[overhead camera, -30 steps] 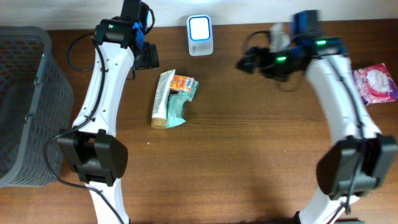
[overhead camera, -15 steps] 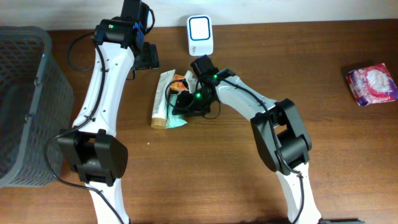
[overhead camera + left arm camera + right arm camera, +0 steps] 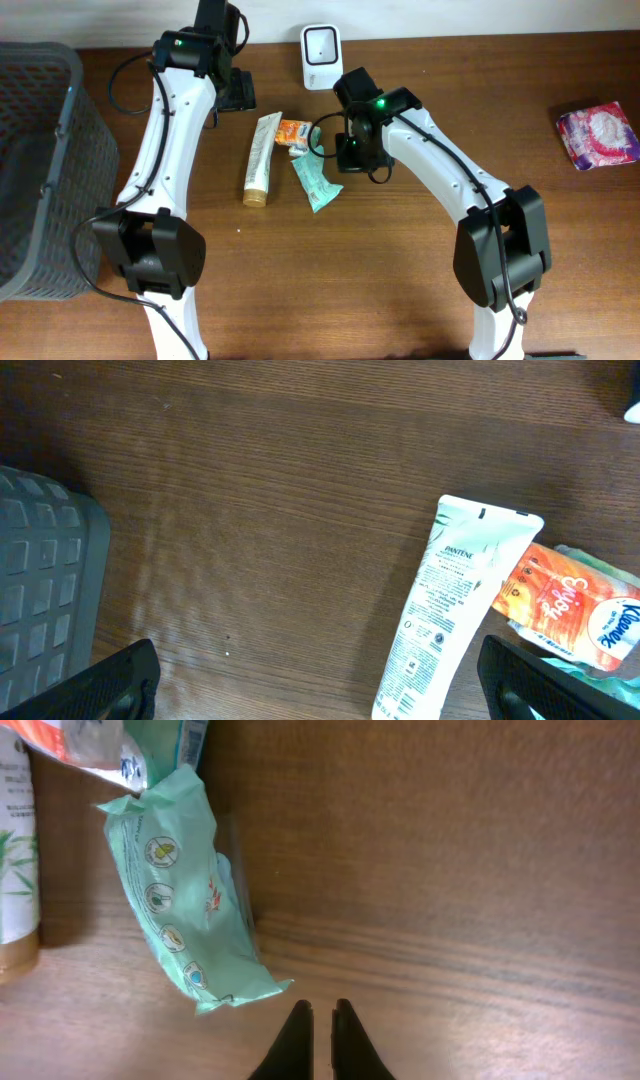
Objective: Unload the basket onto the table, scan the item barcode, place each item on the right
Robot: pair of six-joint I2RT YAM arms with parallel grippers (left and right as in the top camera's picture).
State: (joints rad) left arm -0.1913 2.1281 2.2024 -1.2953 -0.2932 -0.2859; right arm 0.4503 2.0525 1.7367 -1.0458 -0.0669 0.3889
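Four items lie mid-table: a white tube (image 3: 259, 160) (image 3: 450, 610), an orange pack, a small green-and-white pack and a green wipes pack (image 3: 316, 182) (image 3: 185, 900). The green pack lies flat and slanted, apart from the tube. My right gripper (image 3: 352, 155) (image 3: 320, 1010) hovers just right of the green pack, shut with nothing between its fingers. The white scanner (image 3: 321, 43) stands at the back, behind the items. My left gripper (image 3: 320, 680) is open above the table left of the tube, holding nothing.
A grey mesh basket (image 3: 30, 170) (image 3: 40, 590) fills the left edge. A pink packet (image 3: 598, 135) lies at the far right. The left arm reaches along the basket's side toward the back.
The right arm swung in from the far right to the pile and its jaws closed. The green pack slid out of the pile, down and right. The left arm stayed put.
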